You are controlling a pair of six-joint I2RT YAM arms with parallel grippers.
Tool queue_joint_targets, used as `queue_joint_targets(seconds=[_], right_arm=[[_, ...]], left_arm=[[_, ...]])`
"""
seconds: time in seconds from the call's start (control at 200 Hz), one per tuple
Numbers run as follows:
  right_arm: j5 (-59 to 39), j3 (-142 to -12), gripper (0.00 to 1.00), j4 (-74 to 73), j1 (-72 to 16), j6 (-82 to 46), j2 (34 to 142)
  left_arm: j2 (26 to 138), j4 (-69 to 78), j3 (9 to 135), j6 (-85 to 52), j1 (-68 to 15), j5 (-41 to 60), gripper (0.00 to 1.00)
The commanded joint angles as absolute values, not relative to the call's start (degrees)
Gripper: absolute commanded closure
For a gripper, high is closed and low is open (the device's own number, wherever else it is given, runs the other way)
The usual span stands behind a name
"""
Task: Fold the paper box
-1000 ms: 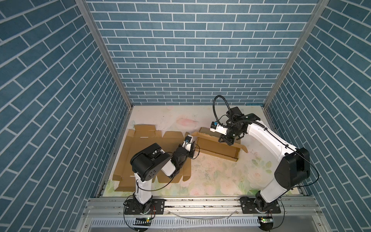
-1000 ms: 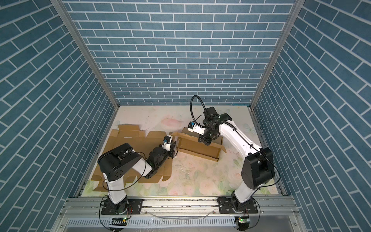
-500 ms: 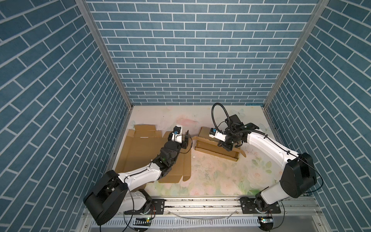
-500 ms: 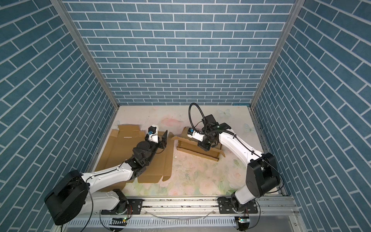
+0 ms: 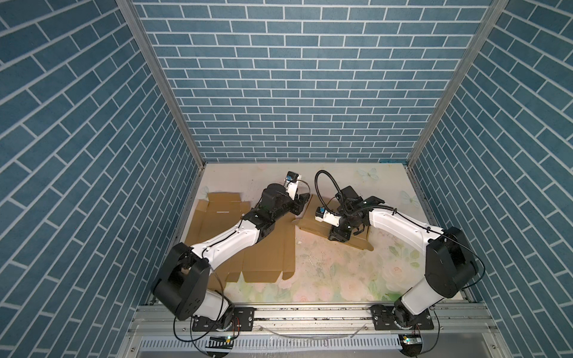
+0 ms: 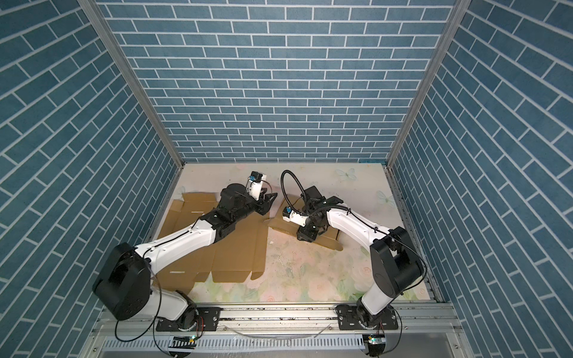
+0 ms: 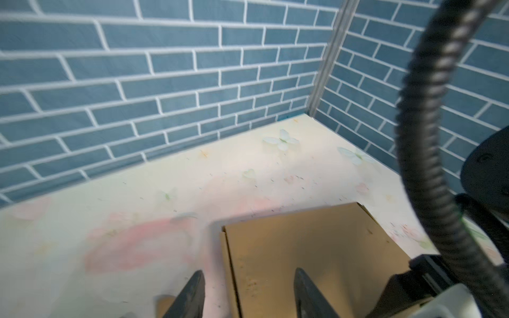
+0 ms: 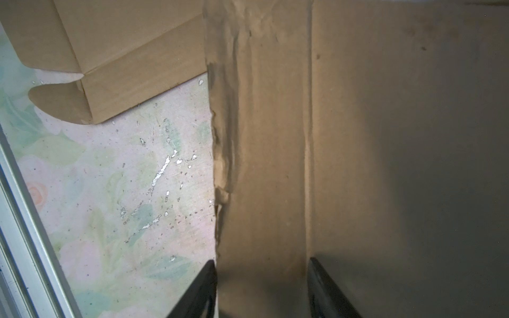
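The arms (image 5: 229, 245) show white links, black joints (image 5: 183, 279), dark tapered fingers (image 7: 192, 294) and a ribbed black hose (image 7: 417, 137).

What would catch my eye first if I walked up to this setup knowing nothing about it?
A white-and-black left arm and right arm lean in over a flowery tabletop boxed in by blue brick walls. The left gripper and right gripper, both open, meet at a small, partly folded paper box near the middle, the right one directly over it. A large flat cardboard sheet lies on the left, under the left arm.
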State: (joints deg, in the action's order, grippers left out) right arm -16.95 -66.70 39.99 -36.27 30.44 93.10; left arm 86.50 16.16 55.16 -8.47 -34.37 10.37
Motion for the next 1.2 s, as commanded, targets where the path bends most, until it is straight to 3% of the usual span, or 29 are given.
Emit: queue_joint_targets(seconds=[0.0, 0.335, 0.665, 0.835, 0.945, 1.05, 1.19], right_arm=[[-18.31, -64.77, 0.43, 40.71, -36.76, 28.8, 94.92], [-19.82, -63.47, 0.4, 36.42, -36.25, 25.93, 95.62], [-18.99, -58.32, 0.4, 24.97, -29.31, 10.37, 83.56], [-8.62, -55.1, 0.39, 24.37, -21.16, -7.21, 76.43], [-7.23, -51.29, 0.4, 25.65, -14.73, -14.21, 71.65], [-12.49, -47.43, 0.4, 25.8, -7.18, -20.7, 68.3], [-24.42, -41.42, 0.29, 20.95, 0.45, -27.73, 67.71]], left_arm=[[92.0, 10.97, 58.42, -13.11, -33.88, 21.71, 0.52], [103.51, 11.06, 58.71, -15.65, -33.84, 24.21, 0.58], [105.03, 8.21, 59.92, -14.79, -33.76, 23.04, 0.58], [101.2, 4.48, 63.09, -14.42, -32.8, 22.08, 0.49], [101.6, 0.51, 66.7, -14.16, -30.7, 21.42, 0.42], [103.96, -3.16, 70.28, -13.7, -28.72, 21.13, 0.37], [108.8, -8.74, 76.39, -11.07, -28.3, 21.82, 0.27]])
